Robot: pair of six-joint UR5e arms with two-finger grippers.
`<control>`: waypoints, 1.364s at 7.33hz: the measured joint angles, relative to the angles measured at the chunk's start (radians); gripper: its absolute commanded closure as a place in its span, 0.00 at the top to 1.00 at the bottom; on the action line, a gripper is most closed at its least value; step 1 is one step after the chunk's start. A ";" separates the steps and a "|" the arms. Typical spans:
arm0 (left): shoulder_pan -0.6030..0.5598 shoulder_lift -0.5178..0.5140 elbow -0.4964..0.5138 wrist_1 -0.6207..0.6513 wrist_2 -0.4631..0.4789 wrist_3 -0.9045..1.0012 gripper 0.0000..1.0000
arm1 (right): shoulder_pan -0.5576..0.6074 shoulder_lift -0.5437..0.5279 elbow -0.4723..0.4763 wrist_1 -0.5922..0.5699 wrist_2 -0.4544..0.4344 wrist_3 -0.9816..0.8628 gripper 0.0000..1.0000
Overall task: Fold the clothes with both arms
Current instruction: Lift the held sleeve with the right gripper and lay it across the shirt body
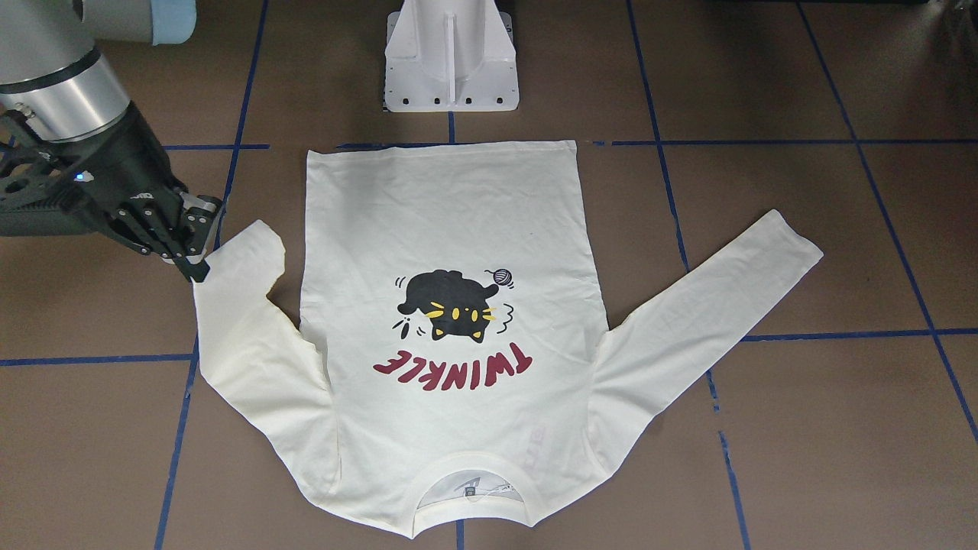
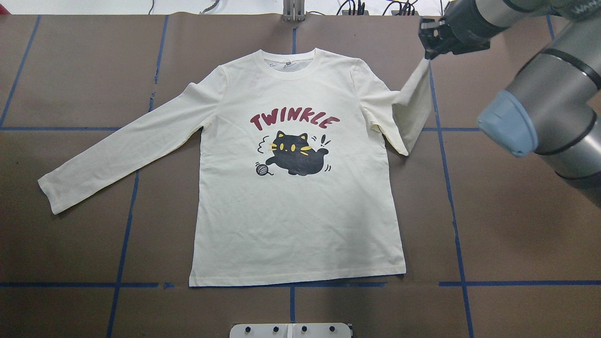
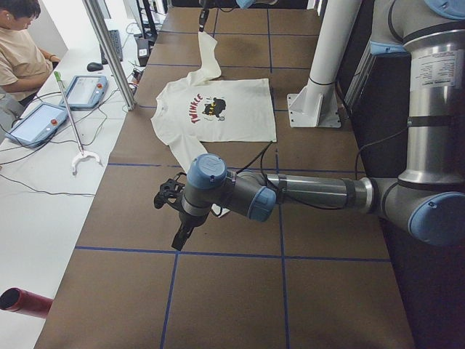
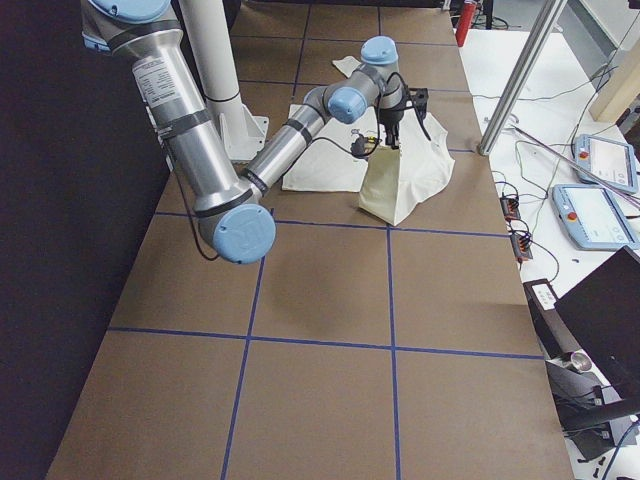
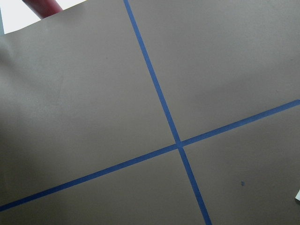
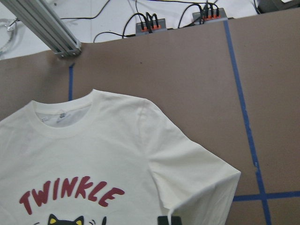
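Observation:
The cream-white shirt (image 2: 300,211) lies flat, print up, on the brown table, its collar at the far side from the robot base. My right gripper (image 2: 428,54) is shut on the cuff of the sleeve (image 2: 413,108) on my right and holds it lifted above the table, so the sleeve hangs down from it. It also shows in the front-facing view (image 1: 195,267) and the exterior right view (image 4: 388,140). The other sleeve (image 2: 122,150) lies stretched out flat. My left gripper (image 3: 178,236) hangs over bare table well short of the shirt (image 3: 232,109); I cannot tell whether it is open or shut.
The white pedestal base (image 1: 451,61) stands just behind the shirt's hem. An operator (image 3: 22,43) sits at a side desk with teach pendants (image 3: 36,123). An aluminium post (image 6: 42,28) stands at the far edge. A red cylinder (image 3: 25,302) lies off the table's corner.

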 measured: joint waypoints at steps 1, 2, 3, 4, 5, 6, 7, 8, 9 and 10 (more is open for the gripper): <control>0.000 0.000 0.000 0.000 0.000 0.000 1.00 | -0.025 0.114 -0.072 -0.018 -0.038 0.000 0.00; 0.000 0.000 0.001 0.001 0.000 -0.001 1.00 | -0.053 0.212 -0.143 -0.024 -0.073 0.000 0.00; 0.000 -0.001 0.001 0.001 0.000 -0.001 1.00 | -0.093 0.294 -0.208 -0.026 -0.115 0.004 0.00; 0.000 -0.001 0.002 0.002 0.000 -0.002 1.00 | -0.153 0.356 -0.267 -0.025 -0.181 0.012 0.00; 0.001 -0.001 0.002 0.003 0.000 -0.002 1.00 | -0.217 0.405 -0.333 -0.015 -0.252 0.032 0.00; 0.001 -0.001 0.004 0.003 -0.001 -0.002 1.00 | -0.274 0.458 -0.434 0.028 -0.304 0.076 0.00; 0.001 -0.001 0.007 0.003 -0.002 -0.002 1.00 | -0.325 0.512 -0.562 0.108 -0.356 0.137 0.00; 0.001 -0.001 0.013 0.002 -0.002 -0.002 1.00 | -0.369 0.560 -0.676 0.187 -0.418 0.217 0.60; 0.001 -0.002 0.018 0.000 -0.003 -0.002 1.00 | -0.400 0.597 -0.753 0.234 -0.472 0.305 1.00; 0.002 -0.002 0.021 0.000 -0.004 -0.002 1.00 | -0.416 0.629 -0.811 0.255 -0.502 0.366 1.00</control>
